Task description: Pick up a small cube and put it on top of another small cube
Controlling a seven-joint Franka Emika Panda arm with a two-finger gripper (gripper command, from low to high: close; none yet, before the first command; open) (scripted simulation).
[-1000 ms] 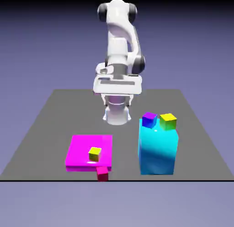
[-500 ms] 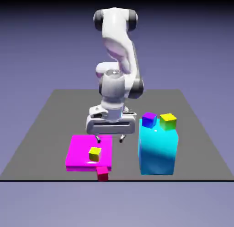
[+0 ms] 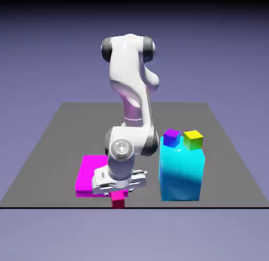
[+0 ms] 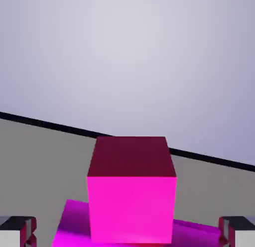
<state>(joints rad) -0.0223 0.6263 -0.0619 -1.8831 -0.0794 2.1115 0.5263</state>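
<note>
The small crimson-red cube (image 3: 119, 201) sits on the grey table at its front edge, against the magenta slab (image 3: 88, 176). My gripper (image 3: 119, 190) has come down right over it, and the hand covers the cube's top. In the hand view the red cube (image 4: 131, 188) fills the lower middle, and the gripper (image 4: 128, 232) is open, one grey fingertip (image 4: 17, 231) far out to its left and the other at the right. Neither touches the cube. The yellow-green cube on the slab is hidden behind my hand.
A tall cyan block (image 3: 182, 173) stands at the exterior view's right of my hand, with a purple cube (image 3: 171, 137) and a yellow-green cube (image 3: 193, 139) on top. The table's front edge (image 3: 63, 206) runs just under the red cube.
The arm has swung forward and down from above the slab to the red cube at the table's front edge. It now hides the yellow-green cube on the slab. No cube has moved.
</note>
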